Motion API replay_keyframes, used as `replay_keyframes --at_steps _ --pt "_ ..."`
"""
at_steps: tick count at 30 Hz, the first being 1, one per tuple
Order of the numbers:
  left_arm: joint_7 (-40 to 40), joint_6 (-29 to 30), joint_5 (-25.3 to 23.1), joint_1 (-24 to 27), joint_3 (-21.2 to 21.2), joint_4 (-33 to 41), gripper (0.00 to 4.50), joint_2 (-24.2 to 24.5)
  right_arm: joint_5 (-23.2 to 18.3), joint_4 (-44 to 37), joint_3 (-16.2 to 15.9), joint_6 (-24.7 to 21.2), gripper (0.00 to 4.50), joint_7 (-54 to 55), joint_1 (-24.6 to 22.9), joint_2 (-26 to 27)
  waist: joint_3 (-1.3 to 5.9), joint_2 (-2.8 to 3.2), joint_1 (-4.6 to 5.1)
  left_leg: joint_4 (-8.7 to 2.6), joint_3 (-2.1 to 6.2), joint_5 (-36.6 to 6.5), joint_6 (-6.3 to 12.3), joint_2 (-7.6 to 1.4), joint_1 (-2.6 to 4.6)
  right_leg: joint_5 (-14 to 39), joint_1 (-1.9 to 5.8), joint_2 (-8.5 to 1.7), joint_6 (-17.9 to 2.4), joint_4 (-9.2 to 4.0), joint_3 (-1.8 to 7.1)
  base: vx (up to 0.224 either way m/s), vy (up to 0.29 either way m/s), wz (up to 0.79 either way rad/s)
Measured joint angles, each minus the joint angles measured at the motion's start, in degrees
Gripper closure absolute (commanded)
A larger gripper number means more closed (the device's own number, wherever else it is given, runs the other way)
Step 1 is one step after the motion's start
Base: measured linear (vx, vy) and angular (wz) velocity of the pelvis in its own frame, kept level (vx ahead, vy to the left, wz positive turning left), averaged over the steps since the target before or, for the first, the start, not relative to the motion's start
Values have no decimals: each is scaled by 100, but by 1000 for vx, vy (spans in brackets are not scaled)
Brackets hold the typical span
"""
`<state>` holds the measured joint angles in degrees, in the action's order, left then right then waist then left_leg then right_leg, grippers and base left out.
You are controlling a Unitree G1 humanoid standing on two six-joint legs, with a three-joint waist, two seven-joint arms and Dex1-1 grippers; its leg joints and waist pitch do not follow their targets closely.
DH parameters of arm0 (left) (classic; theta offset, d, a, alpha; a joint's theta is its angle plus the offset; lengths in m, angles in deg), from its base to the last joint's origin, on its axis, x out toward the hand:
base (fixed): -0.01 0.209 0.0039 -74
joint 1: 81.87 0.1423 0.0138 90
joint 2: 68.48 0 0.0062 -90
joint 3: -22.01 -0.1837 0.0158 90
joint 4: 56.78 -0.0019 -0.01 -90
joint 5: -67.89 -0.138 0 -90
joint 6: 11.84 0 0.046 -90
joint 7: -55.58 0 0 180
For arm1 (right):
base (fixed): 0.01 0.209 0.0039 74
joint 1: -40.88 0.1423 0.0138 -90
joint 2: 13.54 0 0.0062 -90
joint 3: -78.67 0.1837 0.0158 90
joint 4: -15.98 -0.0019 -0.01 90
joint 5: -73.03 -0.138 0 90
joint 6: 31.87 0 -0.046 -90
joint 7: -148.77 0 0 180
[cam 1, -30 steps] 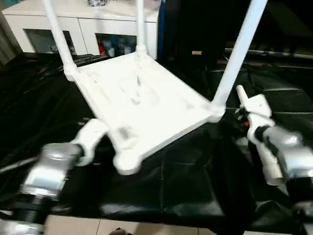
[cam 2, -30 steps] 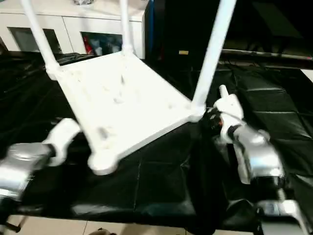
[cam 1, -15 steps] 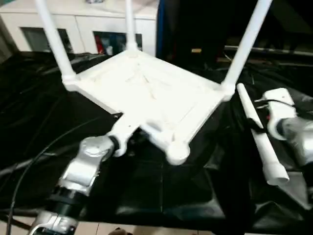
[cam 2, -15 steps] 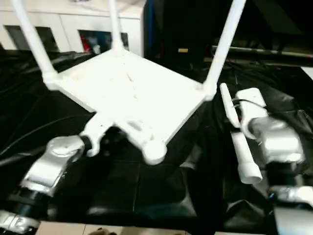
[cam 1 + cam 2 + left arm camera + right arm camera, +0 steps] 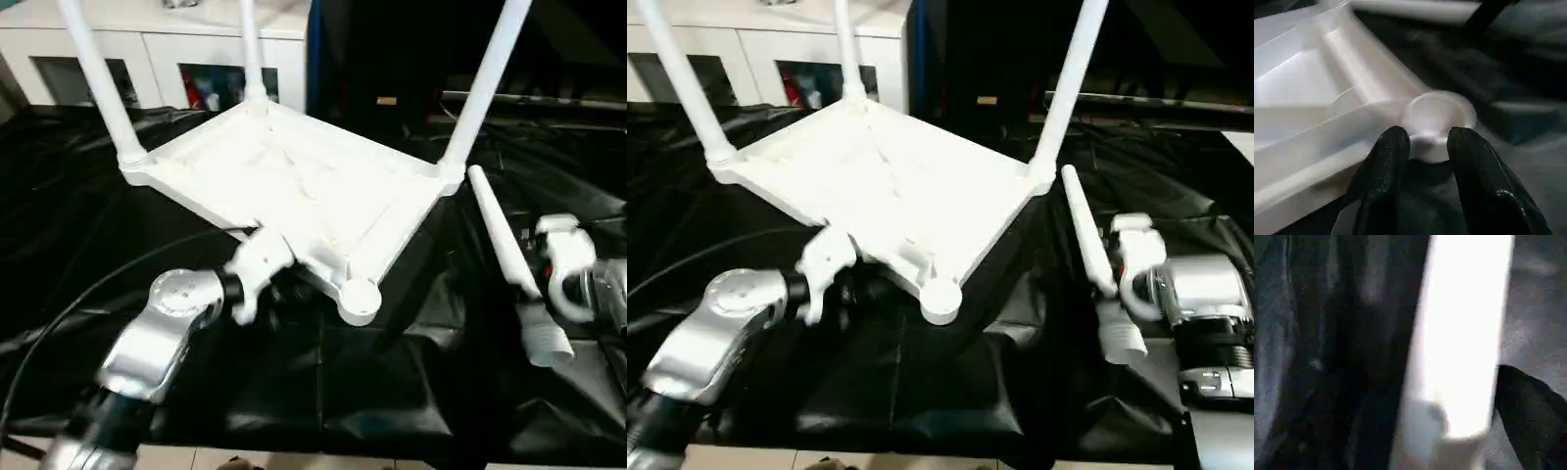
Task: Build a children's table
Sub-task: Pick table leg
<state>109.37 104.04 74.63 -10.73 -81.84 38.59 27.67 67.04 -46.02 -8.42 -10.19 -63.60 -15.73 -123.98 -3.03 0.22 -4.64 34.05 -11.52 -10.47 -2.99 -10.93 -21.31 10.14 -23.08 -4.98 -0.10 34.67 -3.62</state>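
**A:** So what's on the bench? Biggest stuff first.

**B:** The black cloth-covered work table [image 5: 323,392] takes up most of it, with a white cabinet [image 5: 167,44] behind it. On the cloth sits the white plastic rectangular tabletop [image 5: 284,186], flipped over so the ribbed underside faces up. It lies flat, with the near corner down.

**A:** Anything in the corner sockets?

**B:** Three of them, yeah. A white tubular leg stands in the left socket [image 5: 98,83], one in the far socket [image 5: 249,49] and one in the right socket [image 5: 485,83]. The rounded near corner socket [image 5: 359,298] is empty, just an open cup.

**A:** And the fourth?

**B:** The fourth white tubular leg [image 5: 509,264] lies loose on the cloth to the right of the tabletop, flared end toward the robot.

**A:** Grippers?

**B:** The left gripper [image 5: 1427,147] sits right at that empty socket, its two black fingers [image 5: 1388,161] partly apart on either side of the cup's lower edge. Can't tell if it's really squeezing. The right gripper [image 5: 563,279] is beside the lying leg; the wrist view has one black finger [image 5: 1533,416] next to it, jaws wide, not gripping.
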Motion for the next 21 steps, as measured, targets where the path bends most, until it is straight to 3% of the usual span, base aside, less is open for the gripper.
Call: replay_keyframes --at_steps 14,15,21 --pt "228 498 378 -209 13 430 280 178 -26 259 80 -12 163 94 2 -44 2 -11 -27 15 4 3 -8 0 24 18 15 -1 29 30 3 0 0 0" --pt "229 504 382 -210 13 433 252 180 -24 293 121 9 176 132 1 -44 3 -11 -28 18 4 3 -8 0 23 17 15 -1 29 30 3 0 0 0" --pt "-36 585 460 -410 33 437 210 35 -42 568 511 243 224 528 3 -5 4 -10 -32 31 3 3 -8 5 23 7 24 -8 12 30 4 0 0 0"
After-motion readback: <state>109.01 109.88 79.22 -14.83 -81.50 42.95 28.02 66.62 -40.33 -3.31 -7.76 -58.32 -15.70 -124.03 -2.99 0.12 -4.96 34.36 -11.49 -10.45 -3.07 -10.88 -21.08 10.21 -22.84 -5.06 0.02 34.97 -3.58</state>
